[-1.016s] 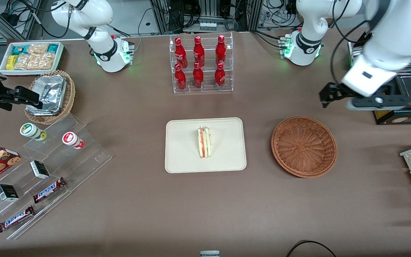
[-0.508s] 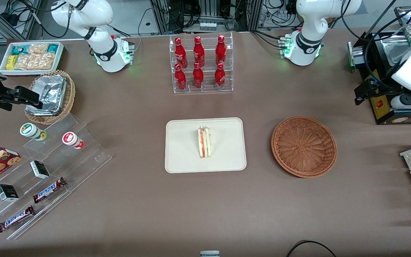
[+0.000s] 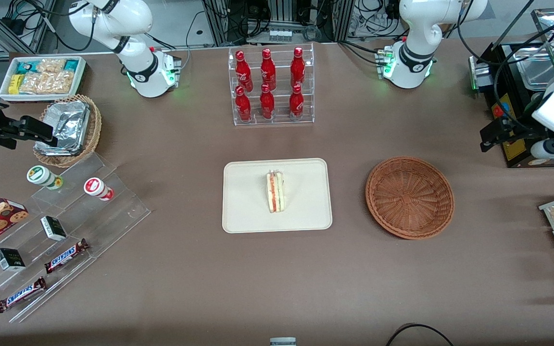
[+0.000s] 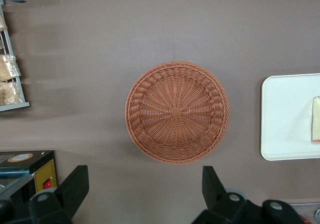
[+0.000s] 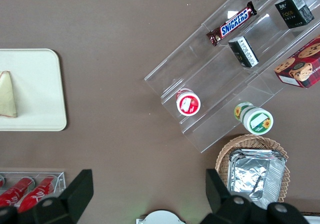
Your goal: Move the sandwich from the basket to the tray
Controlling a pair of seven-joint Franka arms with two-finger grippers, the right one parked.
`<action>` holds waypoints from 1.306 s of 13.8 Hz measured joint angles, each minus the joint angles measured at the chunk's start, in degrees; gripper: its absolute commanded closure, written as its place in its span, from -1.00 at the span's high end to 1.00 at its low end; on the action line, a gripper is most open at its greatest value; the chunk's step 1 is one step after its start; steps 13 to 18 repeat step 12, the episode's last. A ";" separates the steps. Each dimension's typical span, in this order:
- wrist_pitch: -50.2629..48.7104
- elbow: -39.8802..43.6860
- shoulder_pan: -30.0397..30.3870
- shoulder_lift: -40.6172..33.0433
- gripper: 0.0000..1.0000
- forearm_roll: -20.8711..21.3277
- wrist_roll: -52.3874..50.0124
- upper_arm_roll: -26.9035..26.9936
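Already the sandwich (image 3: 275,192) lies on the cream tray (image 3: 248,211), about mid-table, standing on its edge with the red-orange and green filling showing. Beside the tray, toward the working arm's end, sits the reddish-brown wicker basket (image 3: 409,197) (nothing in it). Well apart from both, the left gripper (image 4: 145,189) hangs high near the table's edge by a black box (image 3: 522,144), its fingers (image 4: 75,186) spread wide and holding nothing.

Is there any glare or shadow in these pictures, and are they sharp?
Front view: sharp; even light, with soft shadows by the basket and tray. Left wrist view: the open claw looms dark at the picture's edge. Right wrist view: glints on the clear plastic steps.
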 measured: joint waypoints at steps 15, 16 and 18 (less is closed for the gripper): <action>-0.68 2.01 0.06 1.92 1.00 0.07 0.00 0.61; -0.68 2.01 0.06 1.92 1.00 0.07 0.00 0.61; -0.68 2.01 0.06 1.92 1.00 0.07 0.00 0.61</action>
